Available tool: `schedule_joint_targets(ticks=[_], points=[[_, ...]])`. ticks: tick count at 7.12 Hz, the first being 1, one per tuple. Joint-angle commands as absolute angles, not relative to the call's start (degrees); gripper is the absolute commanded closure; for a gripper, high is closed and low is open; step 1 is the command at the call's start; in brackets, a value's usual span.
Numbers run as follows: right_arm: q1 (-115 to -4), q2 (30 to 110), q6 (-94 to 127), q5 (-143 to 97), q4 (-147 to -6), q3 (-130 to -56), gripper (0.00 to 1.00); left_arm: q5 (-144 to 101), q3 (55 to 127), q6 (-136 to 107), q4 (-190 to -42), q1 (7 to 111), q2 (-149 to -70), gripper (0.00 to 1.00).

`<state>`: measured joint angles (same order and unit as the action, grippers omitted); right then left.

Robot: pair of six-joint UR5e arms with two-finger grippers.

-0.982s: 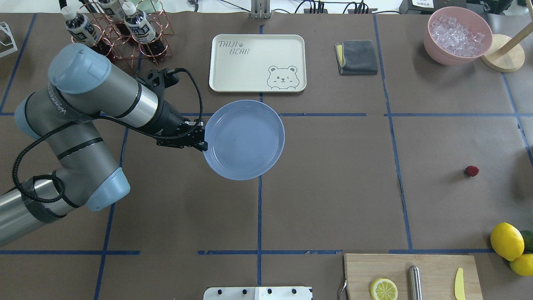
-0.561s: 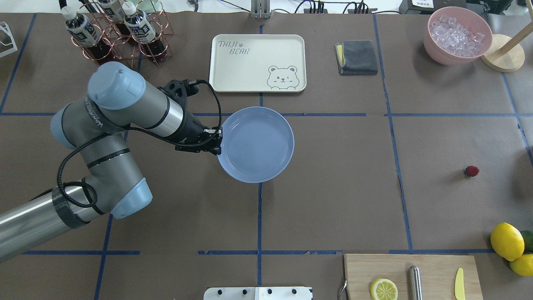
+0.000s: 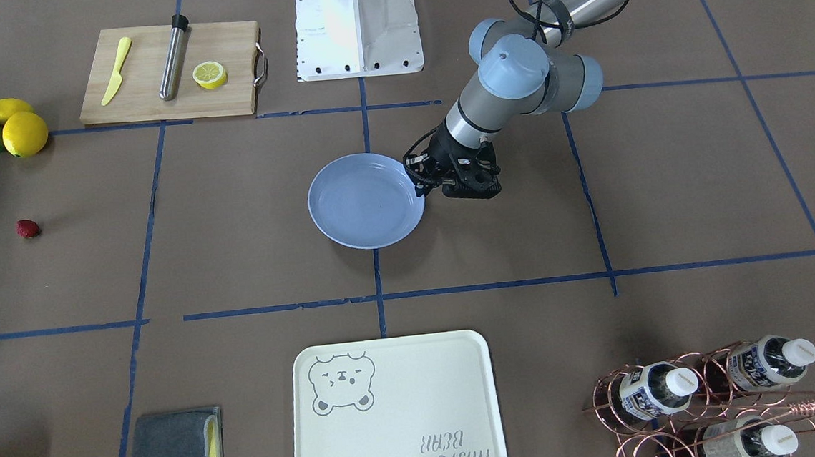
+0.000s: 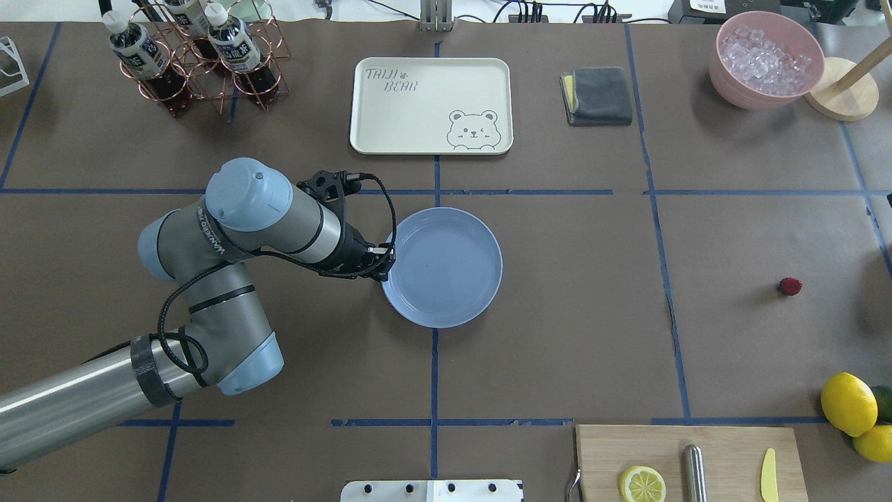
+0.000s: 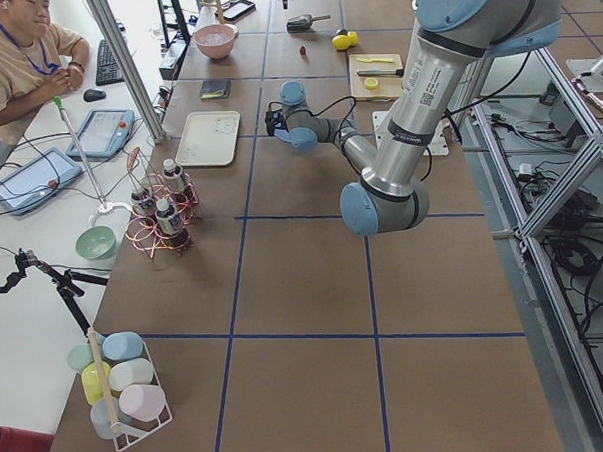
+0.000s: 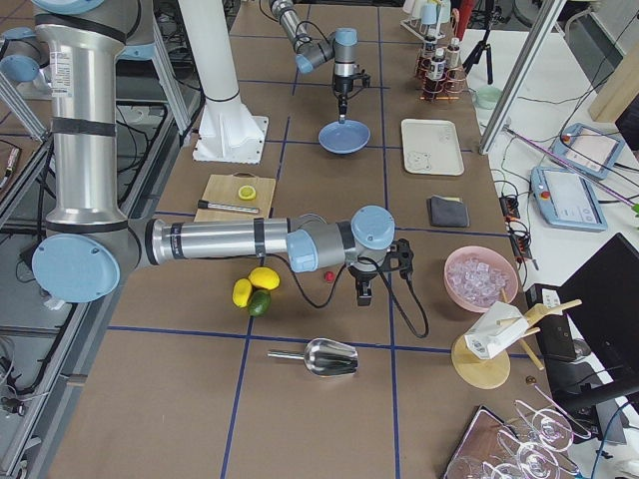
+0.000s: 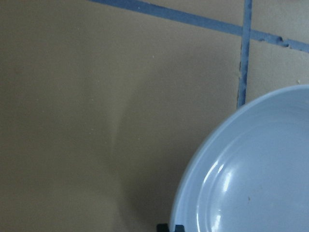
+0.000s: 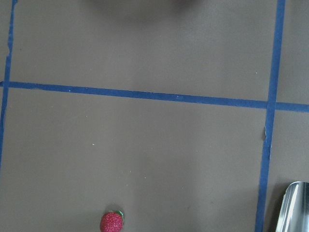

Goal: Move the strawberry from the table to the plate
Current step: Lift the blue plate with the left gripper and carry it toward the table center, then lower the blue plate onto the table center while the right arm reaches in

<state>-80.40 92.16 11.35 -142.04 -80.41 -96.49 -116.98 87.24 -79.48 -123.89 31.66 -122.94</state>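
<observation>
Your left gripper (image 4: 385, 265) is clamped on the rim of the one light-blue plate (image 4: 453, 272), on the side toward the robot's left. The plate is near the middle of the table (image 4: 571, 335), its glossy face bare blue, and you cannot tell from these views whether it rests on the paper or hangs just above it. The single strawberry (image 4: 789, 286) lies on the table well apart from the plate, out toward the robot's right; in the right wrist view it sits at the bottom edge. Your right gripper (image 6: 364, 295) hangs near that berry in the right-end view, but you cannot tell whether its claw is apart or together. Of the other containers, the one pink bowl (image 4: 725, 73) at the far right corner is heaped with ice cubes (image 4: 766, 56). The copper wire rack (image 4: 268, 87) at the far left holds three white-capped bottles (image 4: 233, 43). The one cream bear tray (image 4: 390, 125) lies flat just beyond the plate. The wooden cutting board (image 4: 728, 446) carries three things: one lemon half (image 4: 642, 483), one metal rod (image 4: 693, 474) and one yellow knife (image 4: 768, 475). Beside the board, two whole lemons (image 4: 848, 403) and one green fruit (image 4: 883, 399) lie bunched together. One folded grey cloth (image 4: 603, 94) and one metal scoop (image 6: 319, 356) also lie on the table.
</observation>
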Motion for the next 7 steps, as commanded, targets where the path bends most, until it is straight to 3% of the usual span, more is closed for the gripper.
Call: schedule_joint_targets(ticks=[1,2,4,7], points=[[-76.2,91.8,12.2,-141.9,-76.9,-96.9,0.0,-116.4,86.7,-79.5,-124.7,31.0,-122.8,0.51],[-73.0,91.8,19.2,-141.8,-72.9,-97.1,0.0,-116.4,87.4,-79.8,-124.6,31.2,-122.6,0.34],[-63.9,93.2,38.4,-134.6,-57.7,-96.8,0.0,-116.4,90.8,-80.4,-124.4,32.8,-122.3,0.34],[-56.4,96.1,47.3,-127.9,-54.0,-96.2,0.0,-116.4,90.8,-80.8,-124.5,33.7,-122.3,0.34]])
